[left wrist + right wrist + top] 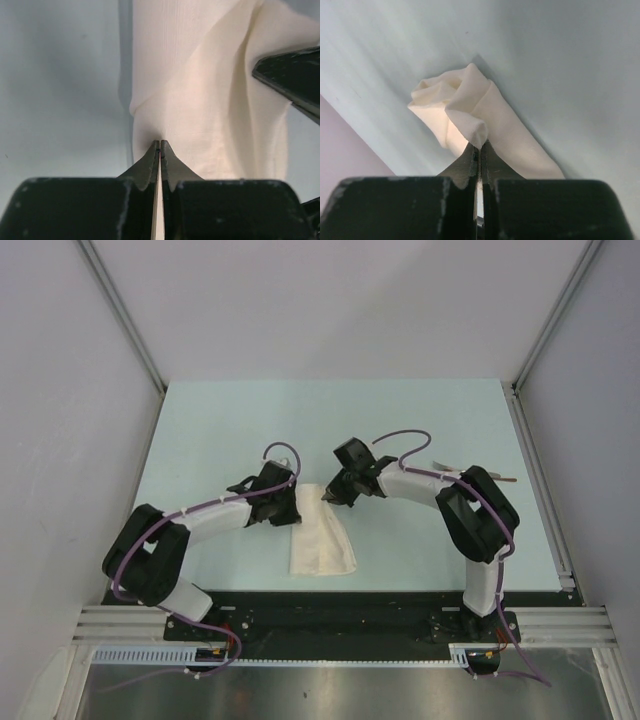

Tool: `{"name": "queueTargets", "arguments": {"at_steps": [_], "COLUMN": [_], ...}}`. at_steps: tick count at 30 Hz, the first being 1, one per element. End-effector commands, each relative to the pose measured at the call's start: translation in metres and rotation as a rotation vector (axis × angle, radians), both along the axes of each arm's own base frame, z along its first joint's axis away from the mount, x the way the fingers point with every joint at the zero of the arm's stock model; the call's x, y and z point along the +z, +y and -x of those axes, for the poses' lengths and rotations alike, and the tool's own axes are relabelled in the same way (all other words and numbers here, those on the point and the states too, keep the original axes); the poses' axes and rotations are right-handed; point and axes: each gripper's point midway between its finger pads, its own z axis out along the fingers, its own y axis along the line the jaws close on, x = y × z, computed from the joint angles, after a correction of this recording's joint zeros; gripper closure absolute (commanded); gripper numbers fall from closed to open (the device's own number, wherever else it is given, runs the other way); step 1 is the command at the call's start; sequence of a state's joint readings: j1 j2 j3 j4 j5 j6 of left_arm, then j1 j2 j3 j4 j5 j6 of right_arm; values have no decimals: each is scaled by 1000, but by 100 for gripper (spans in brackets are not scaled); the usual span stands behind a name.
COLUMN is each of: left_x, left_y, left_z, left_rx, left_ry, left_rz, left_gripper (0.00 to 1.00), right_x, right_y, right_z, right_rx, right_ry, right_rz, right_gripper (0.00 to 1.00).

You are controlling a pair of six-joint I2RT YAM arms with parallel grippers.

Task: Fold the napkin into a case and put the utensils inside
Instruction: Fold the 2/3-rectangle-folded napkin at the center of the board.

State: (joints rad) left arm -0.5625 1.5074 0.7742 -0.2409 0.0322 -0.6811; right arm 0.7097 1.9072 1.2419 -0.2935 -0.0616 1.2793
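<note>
The cream napkin (322,543) lies partly folded and rumpled on the pale blue table (220,430), between the two arms. My left gripper (291,507) is shut on the napkin's far left edge; in the left wrist view a strip of napkin (200,100) runs between its closed fingertips (160,143). My right gripper (328,496) is shut on the far right part; in the right wrist view its tips (480,146) pinch a raised fold of the napkin (470,102). A thin spoon-like end (508,479) peeks out behind the right arm. No finished case shows.
Grey walls enclose the table on three sides. A metal rail (545,490) runs along the table's right edge. The right gripper's dark finger (295,80) shows at the right of the left wrist view, close over the napkin.
</note>
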Motion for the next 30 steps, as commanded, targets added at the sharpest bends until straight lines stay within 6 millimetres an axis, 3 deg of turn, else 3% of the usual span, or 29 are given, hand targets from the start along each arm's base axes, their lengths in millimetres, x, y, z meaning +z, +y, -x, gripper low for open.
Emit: {"name": "queueTargets", "arguments": {"at_steps": [1,8,14,19,24,27,28,30], "left_x": [-3,-14,-14,-6,15,30,30,37], "left_y": [-6,-13,-23,-25,-31,-32,-27,-18], "left_z": [-1,10,19,20,16,12,13,8], "left_rx": [-3,-27,-62,-75,-92,-83,-70,-27], "left_ry": [-20,-4,0,-10,-46,-58,-43,-52], "left_rz": [40,65,84,98,130,153,143,160], "left_gripper": [95,96,96,96,95,95,95,95], "right_x": [6,10,12,16,7,12,5,11], "right_y": [14,26,15,-5,-12,-11,-16,-11], "right_z": [0,5,5,-3,-3,-2,2,-1], "right_rx": [-82,-211,-271,-209,-51,12,29,49], "right_ry": [29,47,15,-80,-136,-177,-165,-189], "right_rz": [3,-23,16,196,358,454,503,540], "right_gripper": [100,100,100,100,100,100,100,100]}}
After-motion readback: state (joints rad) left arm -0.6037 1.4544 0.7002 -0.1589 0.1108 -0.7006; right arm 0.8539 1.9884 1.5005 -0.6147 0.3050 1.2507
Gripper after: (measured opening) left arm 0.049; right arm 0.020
